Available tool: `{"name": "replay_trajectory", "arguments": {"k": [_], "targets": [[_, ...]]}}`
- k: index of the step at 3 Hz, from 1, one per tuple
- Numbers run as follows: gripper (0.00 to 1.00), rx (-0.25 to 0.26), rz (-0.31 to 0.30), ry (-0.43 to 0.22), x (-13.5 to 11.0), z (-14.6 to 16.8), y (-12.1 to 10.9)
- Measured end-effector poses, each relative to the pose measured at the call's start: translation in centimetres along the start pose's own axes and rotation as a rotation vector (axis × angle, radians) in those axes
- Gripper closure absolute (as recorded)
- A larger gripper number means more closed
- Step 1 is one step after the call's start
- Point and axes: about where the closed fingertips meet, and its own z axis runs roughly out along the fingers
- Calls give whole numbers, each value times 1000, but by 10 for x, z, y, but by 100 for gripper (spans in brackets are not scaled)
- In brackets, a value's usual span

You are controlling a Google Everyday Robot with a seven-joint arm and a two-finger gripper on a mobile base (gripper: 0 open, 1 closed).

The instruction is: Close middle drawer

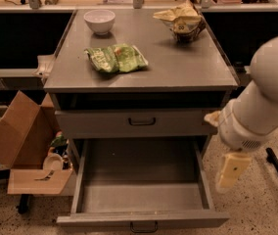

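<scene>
Grey metal fills the camera view, my only 1: the middle drawer (141, 197) stands pulled far out of the bench (188, 70). Its plain inside is bare, and its low front panel with the small black handle (144, 226) lies close to the bottom edge of the frame. As far as I can see, none of the closing is done.

The end effector (231, 171) hangs from the white arm (268, 92) to the right of the drawer, beside its right wall and above the floor. It is apart from the front panel and touches nothing. I see nothing in its hold, and it is fully open.

The drawer above (141, 123), the 1 with the taller front, sits shut.

I judge the whole job is left: bring the end effector round to the front panel, then push until that panel sits flush with the bench. On top, a white bowl (99, 21) and a green packet (116, 58) lie well away from the work.
</scene>
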Motion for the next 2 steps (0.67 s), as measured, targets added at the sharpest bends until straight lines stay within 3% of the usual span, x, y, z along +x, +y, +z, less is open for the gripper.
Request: {"name": "replay_trajectory", "arguments": {"k": [1, 2], "targets": [[0, -82, 28, -20, 18, 78, 40], [0, -82, 28, -20, 18, 78, 40]]}}
